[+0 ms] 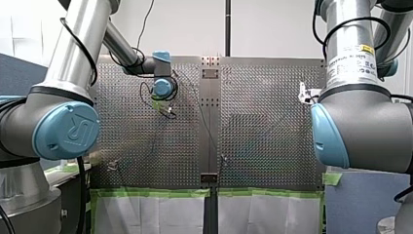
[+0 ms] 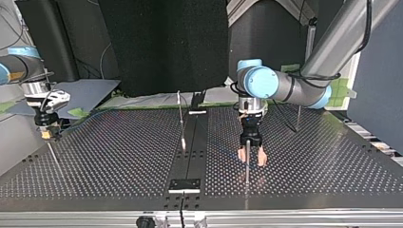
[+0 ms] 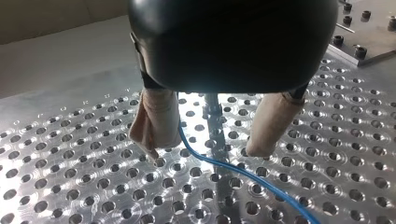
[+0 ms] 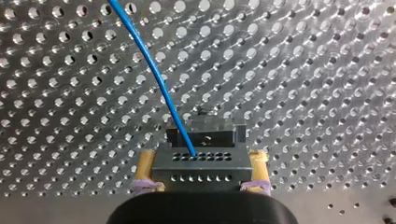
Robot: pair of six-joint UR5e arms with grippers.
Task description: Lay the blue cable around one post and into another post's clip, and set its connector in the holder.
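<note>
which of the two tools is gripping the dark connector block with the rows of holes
My right arm's tool, the one with yellow pads, clamps the dark perforated connector block. My left arm's tool stands open, its beige pads apart.

Seen from the front, my left arm [image 1: 119,46] stretches from the near left edge out over the far part of the counter [image 2: 119,152]. Its blue-capped wrist [image 2: 256,80] is bent so that my left tool [image 2: 252,159] points straight down, its tips close above the surface. The beige pads [image 3: 156,121] of that tool stand spread well apart. Across the counter, at the top view's left, my right arm [image 2: 16,66] hangs my right tool [image 4: 201,156] straight down too. Its yellow pads [image 4: 144,170] are pressed against both sides of a dark connector [image 4: 201,165].
</note>
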